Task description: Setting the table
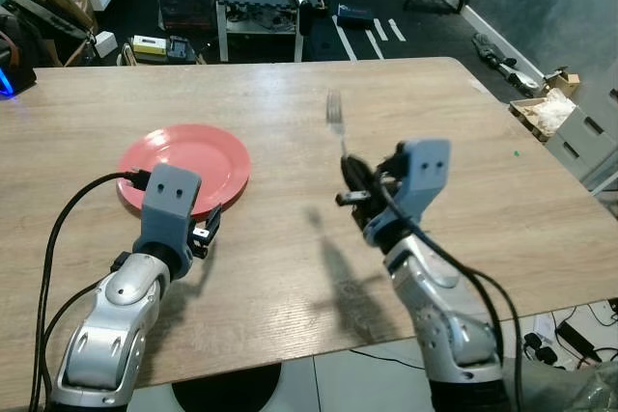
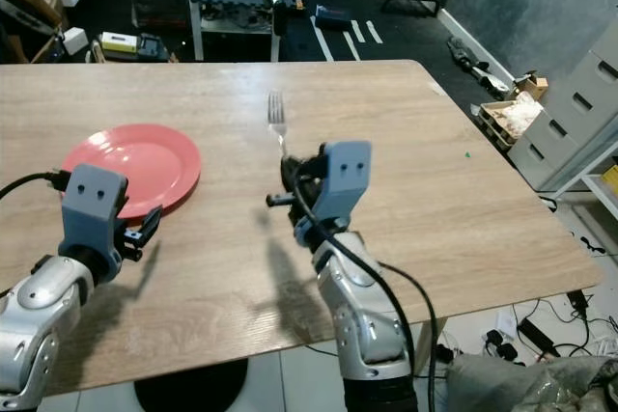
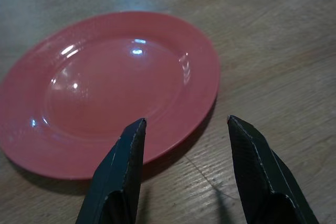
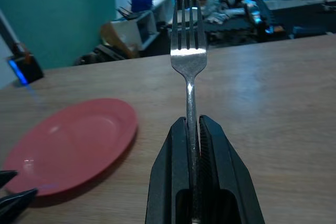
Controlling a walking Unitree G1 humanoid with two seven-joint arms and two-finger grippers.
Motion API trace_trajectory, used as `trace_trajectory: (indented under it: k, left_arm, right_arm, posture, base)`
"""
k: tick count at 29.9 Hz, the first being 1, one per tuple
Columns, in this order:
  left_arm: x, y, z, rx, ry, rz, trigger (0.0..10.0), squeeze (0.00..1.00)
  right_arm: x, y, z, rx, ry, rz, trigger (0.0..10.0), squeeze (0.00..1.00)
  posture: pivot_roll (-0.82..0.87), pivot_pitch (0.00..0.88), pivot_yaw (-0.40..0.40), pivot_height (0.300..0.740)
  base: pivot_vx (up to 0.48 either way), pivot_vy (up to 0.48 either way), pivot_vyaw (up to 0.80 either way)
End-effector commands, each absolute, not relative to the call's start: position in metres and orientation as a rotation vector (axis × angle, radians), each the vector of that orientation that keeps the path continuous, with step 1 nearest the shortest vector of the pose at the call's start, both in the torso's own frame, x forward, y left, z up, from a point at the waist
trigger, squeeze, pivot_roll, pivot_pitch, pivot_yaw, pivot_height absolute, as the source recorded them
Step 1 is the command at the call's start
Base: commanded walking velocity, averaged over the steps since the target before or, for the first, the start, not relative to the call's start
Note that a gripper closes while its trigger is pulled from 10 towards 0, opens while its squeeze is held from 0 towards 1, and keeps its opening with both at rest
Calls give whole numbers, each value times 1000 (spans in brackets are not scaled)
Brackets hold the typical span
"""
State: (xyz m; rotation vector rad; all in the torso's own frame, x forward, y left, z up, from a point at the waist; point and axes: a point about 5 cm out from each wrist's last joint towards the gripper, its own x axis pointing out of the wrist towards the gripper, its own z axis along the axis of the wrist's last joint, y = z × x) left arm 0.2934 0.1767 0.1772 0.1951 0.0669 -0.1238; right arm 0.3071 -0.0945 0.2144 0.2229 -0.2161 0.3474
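Here's the wooden table (image 1: 290, 142), broad and pale, carrying everything, and the red plate (image 1: 188, 163) sits flat on it as our landmark, over on the robot's left half of the tabletop. Just at the plate's near edge hangs the left gripper (image 3: 184, 166), fingers spread wide with nothing between them, tips low over the wood right beside the rim. Off to the plate's right, well clear of it, the right gripper (image 4: 191, 145) is raised above the table with its fingers pinched tight on the fork (image 4: 189, 61), held by the handle, tines pointing up and away from the robot. By the look of it that fork is light, stiff and slick metal, so a grip low on the narrow handle may let it pivot or slip; squeezing the flat of the handle, not its side edges as here, seems the safer hold, and it should be laid down gently beside the plate. The plate looks glossy, rigid and breakable, best taken at the rim. Hard to judge: the lower handle is buried between the fingers, the tines blur in the head views, and how high the fork rides over the table can't be told. Beyond the table's far edge the cluttered floor is too dark to sort out
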Motion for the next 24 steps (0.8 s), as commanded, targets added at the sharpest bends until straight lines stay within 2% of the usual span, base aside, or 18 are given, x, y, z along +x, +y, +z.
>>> trace_trajectory:
  k: [1,6,9,24]
  left_arm:
    - [295,178,176,183,68,-119,10000,0]
    - [301,171,180,151,46,-109,10000,0]
    - [301,163,178,137,50,-131,10000,0]
    - [307,157,176,110,34,-77,10000,0]
  right_arm:
    - [306,-102,210,230,-210,305,10000,0]
    - [303,-135,176,137,-154,68,10000,0]
    - [298,-150,162,144,-129,-44,10000,0]
    - [305,-152,160,154,-134,-59,10000,0]
  posture:
    - [25,77,10,740]
    - [11,64,19,740]
    - [4,56,27,740]
    - [-5,38,31,740]
  base:
    - [0,0,0]
    - [0,0,0]
    - [0,0,0]
    - [0,0,0]
